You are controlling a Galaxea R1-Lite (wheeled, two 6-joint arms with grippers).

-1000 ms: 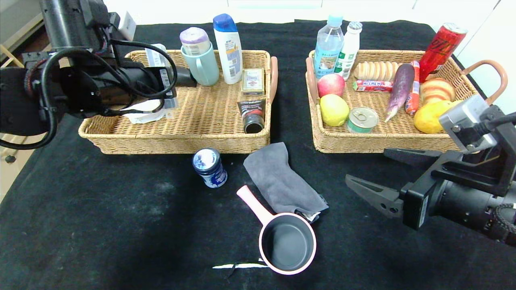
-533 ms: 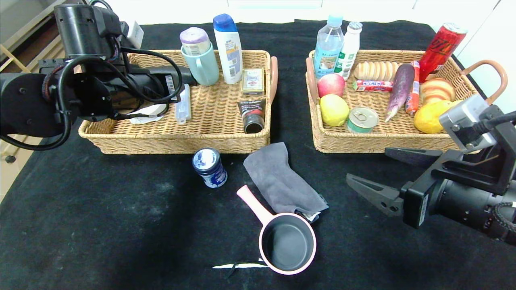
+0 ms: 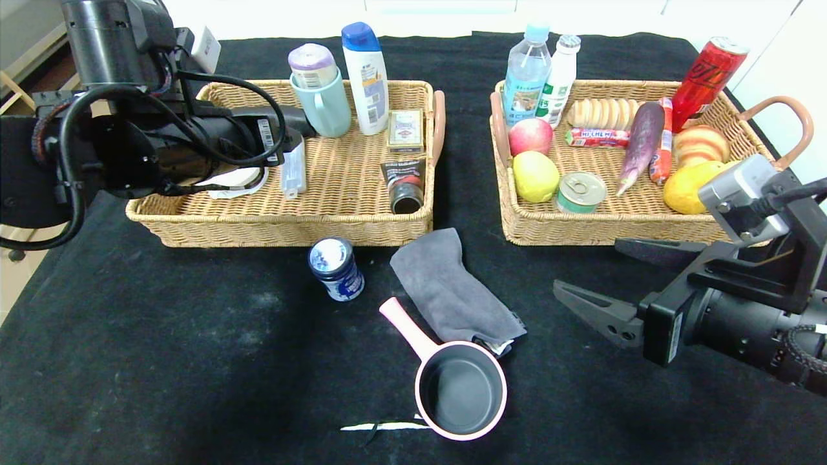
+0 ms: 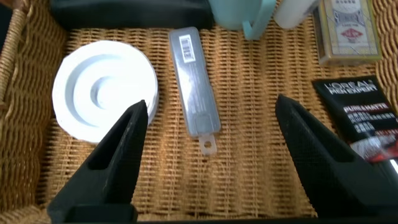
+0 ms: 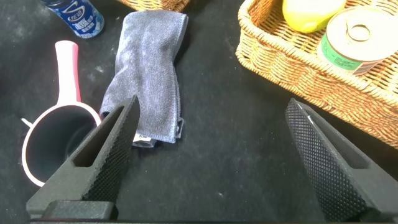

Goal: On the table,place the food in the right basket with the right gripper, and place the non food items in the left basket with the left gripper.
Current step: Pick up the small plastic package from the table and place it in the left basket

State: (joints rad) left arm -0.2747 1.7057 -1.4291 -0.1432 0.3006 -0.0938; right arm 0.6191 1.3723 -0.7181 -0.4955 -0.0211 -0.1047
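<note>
Released since a second ago, the plastic case (image 4: 194, 84) lies flat in the left basket (image 3: 336, 194); the left gripper (image 4: 211, 137) hovers above, jaws apart. Right gripper (image 5: 211, 149) hangs wide open over the table (image 3: 161, 361).

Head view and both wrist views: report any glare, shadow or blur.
Head view: even light, the table shows a soft dark shadow near its front centre, the white background beyond is blown out. Left wrist view: the plastic case is sharp, the left gripper soft at the frame's edge. Right wrist view: the grey cloth is sharp, with no glare on it.
</note>
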